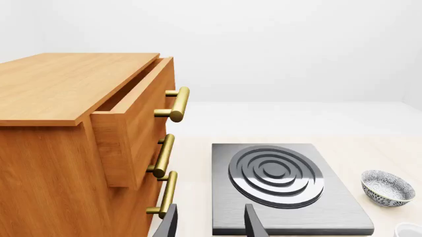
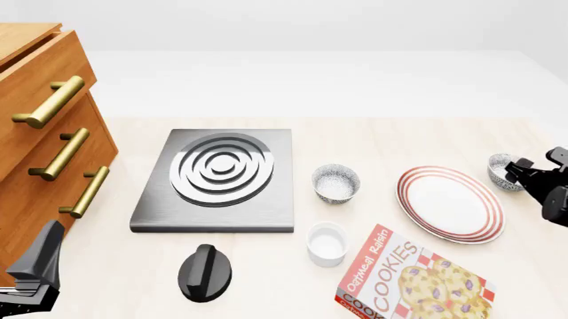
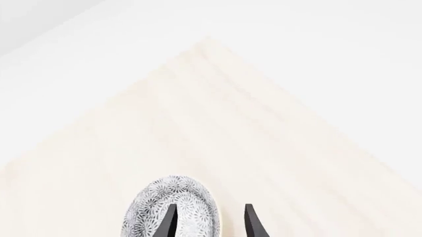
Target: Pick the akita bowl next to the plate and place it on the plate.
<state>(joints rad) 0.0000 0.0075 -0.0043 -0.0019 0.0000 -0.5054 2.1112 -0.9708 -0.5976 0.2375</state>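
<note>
The white plate point(image 2: 450, 203) with red rings lies at the right of the table. One akita bowl point(image 2: 501, 171), speckled grey outside, stands just off the plate's far right edge. My right gripper point(image 2: 530, 171) is at that bowl. In the right wrist view the bowl point(image 3: 155, 212) sits under the open gripper point(image 3: 211, 223), one finger over its inside and the other outside its rim. A second akita bowl point(image 2: 336, 183) stands left of the plate, also seen from the left wrist point(image 1: 387, 187). My left gripper point(image 1: 211, 224) hangs open and empty at the near left point(image 2: 36, 266).
A grey stove burner point(image 2: 217, 178) lies in the middle, with a black knob point(image 2: 205, 272) in front of it. A white ramekin point(image 2: 326, 243) and a cookie box point(image 2: 413, 279) sit near the front. A wooden drawer cabinet point(image 2: 44, 133) stands at the left, its top drawer point(image 1: 132, 123) pulled out.
</note>
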